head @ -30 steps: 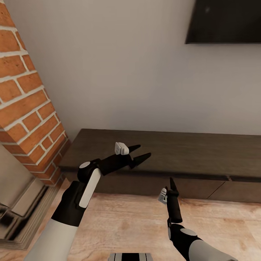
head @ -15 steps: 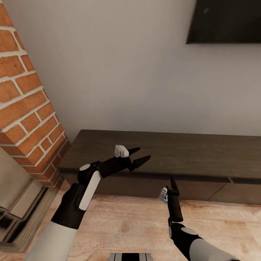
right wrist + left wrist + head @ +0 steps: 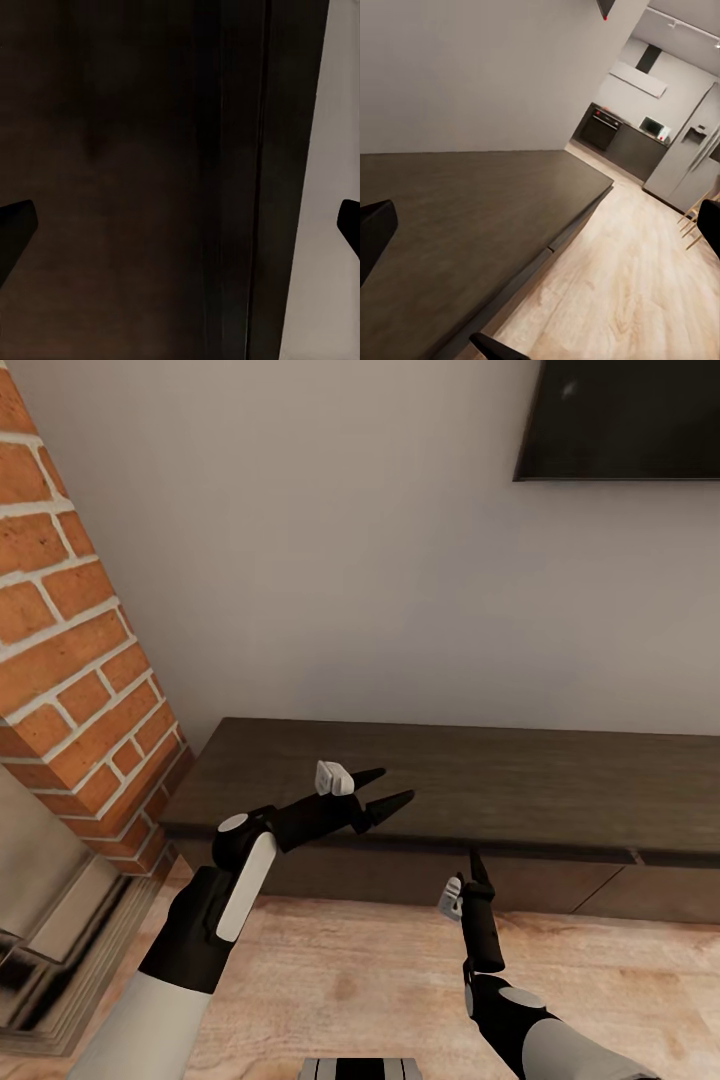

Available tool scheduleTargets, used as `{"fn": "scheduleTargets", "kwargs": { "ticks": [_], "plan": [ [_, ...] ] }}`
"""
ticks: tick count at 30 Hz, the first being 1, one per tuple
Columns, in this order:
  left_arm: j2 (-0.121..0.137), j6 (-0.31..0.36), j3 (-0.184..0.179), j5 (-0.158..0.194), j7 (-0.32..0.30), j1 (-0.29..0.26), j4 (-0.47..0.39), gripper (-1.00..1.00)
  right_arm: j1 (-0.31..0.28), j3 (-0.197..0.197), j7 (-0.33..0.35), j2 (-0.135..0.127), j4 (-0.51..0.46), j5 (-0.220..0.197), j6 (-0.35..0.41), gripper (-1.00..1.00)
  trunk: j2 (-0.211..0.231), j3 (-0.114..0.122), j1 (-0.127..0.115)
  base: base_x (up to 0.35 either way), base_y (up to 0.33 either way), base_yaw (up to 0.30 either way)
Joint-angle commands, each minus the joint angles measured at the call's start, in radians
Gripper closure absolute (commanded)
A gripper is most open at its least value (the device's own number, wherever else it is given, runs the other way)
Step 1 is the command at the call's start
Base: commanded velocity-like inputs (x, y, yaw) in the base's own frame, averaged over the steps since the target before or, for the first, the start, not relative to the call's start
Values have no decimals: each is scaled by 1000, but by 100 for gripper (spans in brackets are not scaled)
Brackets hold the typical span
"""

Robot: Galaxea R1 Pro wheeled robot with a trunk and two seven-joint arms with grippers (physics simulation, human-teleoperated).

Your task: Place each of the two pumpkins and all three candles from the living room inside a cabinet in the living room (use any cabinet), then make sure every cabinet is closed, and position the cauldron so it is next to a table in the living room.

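The long dark-brown cabinet (image 3: 520, 780) runs along the white wall, and its drawer fronts (image 3: 540, 880) sit flush. My left gripper (image 3: 392, 787) hovers open and empty just above the front left part of the cabinet top (image 3: 472, 210). Lower and to the right, my right gripper (image 3: 477, 865) points at the cabinet's front just under the top edge. Its fingertips stand wide apart in the right wrist view, with nothing between them. That view faces a dark front panel with a vertical seam (image 3: 259, 187).
A brick fireplace (image 3: 70, 660) rises at the left, with its stone hearth (image 3: 60, 920) beside my left arm. A wall TV (image 3: 620, 420) hangs at the upper right. Wood floor (image 3: 350, 980) lies before the cabinet. The left wrist view looks along the floor to a distant kitchen (image 3: 622, 135).
The head view has shifted slightly since a second ago. Both arms keep nearly the same pose, and nothing was grasped or released.
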Motion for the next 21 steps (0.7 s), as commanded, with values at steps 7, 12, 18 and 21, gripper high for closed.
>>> {"fn": "scheduleTargets", "kwargs": {
  "ticks": [7,12,18,21],
  "plan": [
    [0,0,0,0,0,0,0,-100,0,-3,1,0,1,-1,0,-100,0,0,0,0,0,0],
    [-1,0,-1,0,0,0,0,-100,0,-3,2,0,1,-2,2,-100,0,0,0,0,0,0],
    [0,0,0,0,-2,2,0,-100,0,-5,2,-1,-1,-2,2,-100,0,0,0,13,0,0],
    [0,-1,0,0,-3,4,0,-100,0,-5,1,0,-2,-2,3,-100,0,0,0,167,0,0]
  ]
}}
